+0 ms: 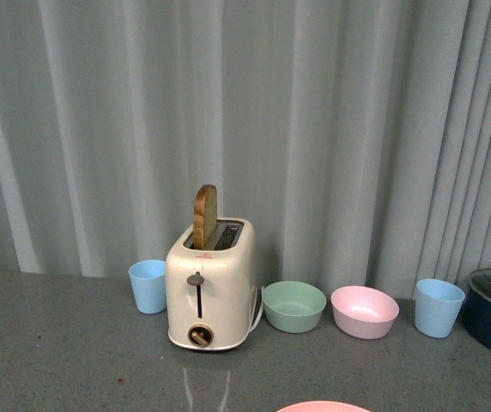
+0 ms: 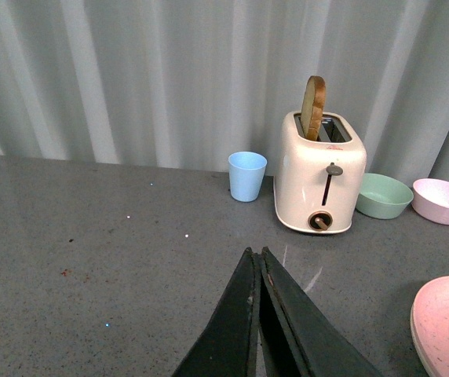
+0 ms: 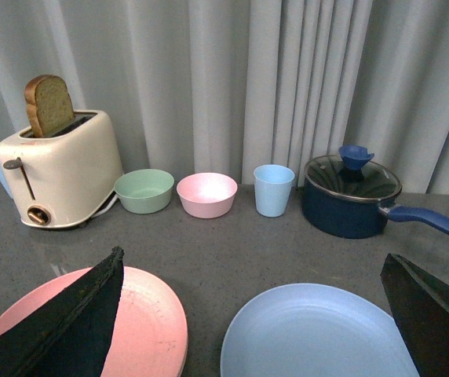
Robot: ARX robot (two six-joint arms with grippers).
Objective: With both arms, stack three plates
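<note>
The pink plate [image 3: 150, 322] lies on the grey table, partly behind one finger of my right gripper. The light blue plate [image 3: 319, 338] lies on the table beside it, a gap apart. My right gripper [image 3: 252, 255] is open and empty, its jaws spread wide over both plates. The pink plate's edge also shows in the front view [image 1: 323, 406] and in the left wrist view [image 2: 448, 322], where a paler rim shows under it. I cannot make out the cream plate otherwise. My left gripper [image 2: 256, 253] is shut and empty, above bare table short of the pink plate.
A cream toaster [image 1: 209, 287] with a bread slice stands at the back, with a blue cup [image 1: 148, 286], green bowl [image 1: 293, 306], pink bowl [image 1: 364, 312] and second blue cup [image 1: 439, 307] alongside. A dark blue lidded pot [image 3: 350, 195] stands far right, handle [image 3: 432, 220] sticking out.
</note>
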